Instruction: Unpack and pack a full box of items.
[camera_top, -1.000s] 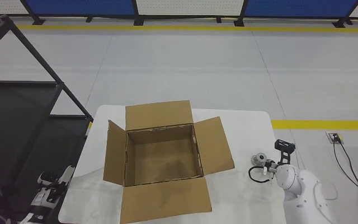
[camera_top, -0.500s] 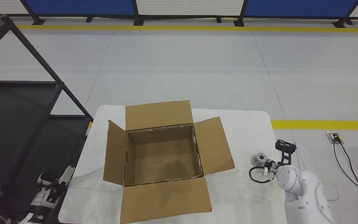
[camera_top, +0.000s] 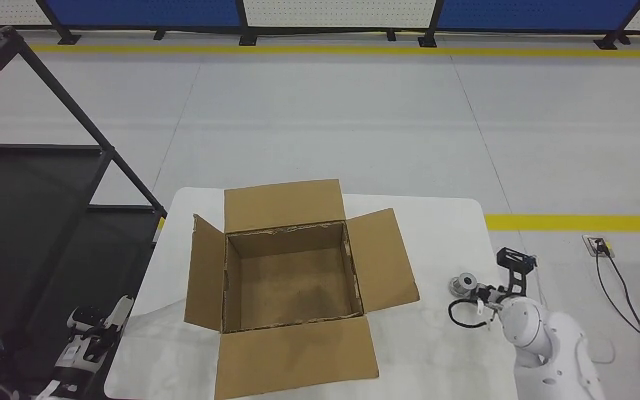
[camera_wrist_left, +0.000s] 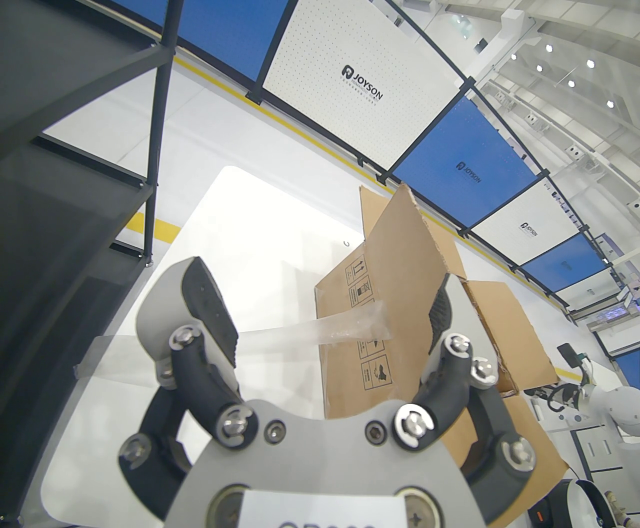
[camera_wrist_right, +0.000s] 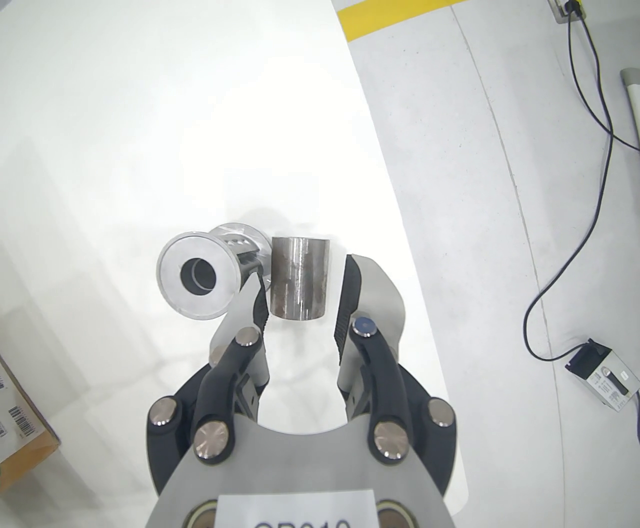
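Observation:
The open cardboard box (camera_top: 290, 275) stands in the middle of the white table (camera_top: 440, 220), its four flaps spread and its inside bare. Near the table's right edge lie a short steel cylinder (camera_wrist_right: 299, 285) and a flanged steel fitting (camera_wrist_right: 197, 282), seen together as small metal parts (camera_top: 462, 284). My right gripper (camera_wrist_right: 305, 274) is open, and the cylinder lies between its fingers with a gap on one side. My left gripper (camera_wrist_left: 325, 307) is open and holds nothing, low beside the table's left front corner, facing the box's side (camera_wrist_left: 400, 280).
A black metal rack (camera_top: 60, 200) stands to the left of the table. A strip of clear tape (camera_wrist_left: 345, 327) hangs off the box's side. On the floor to the right lie a cable and a small power box (camera_wrist_right: 600, 380).
My right arm has drawn back slightly toward the table's right front edge. The metal parts and the box have stayed where they were.

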